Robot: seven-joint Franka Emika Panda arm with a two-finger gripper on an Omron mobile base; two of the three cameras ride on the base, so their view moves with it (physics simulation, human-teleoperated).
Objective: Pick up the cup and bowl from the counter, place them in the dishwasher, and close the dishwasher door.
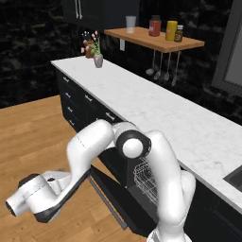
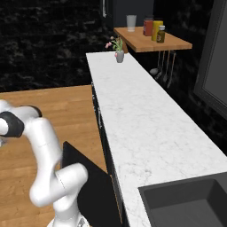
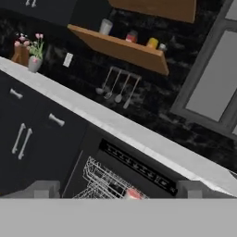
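My tool (image 3: 118, 192) hangs low in front of the open dishwasher (image 3: 134, 169), its jaws spread wide and holding nothing. The dishwasher door (image 1: 118, 201) lies dropped open toward the wooden floor (image 1: 33, 127). Inside, on the white wire rack (image 3: 99, 180), sits the red-topped cup (image 3: 133, 194); I cannot make out the bowl. The long marble surface (image 1: 156, 111) runs above, a small vase of flowers (image 1: 97, 56) at its far end.
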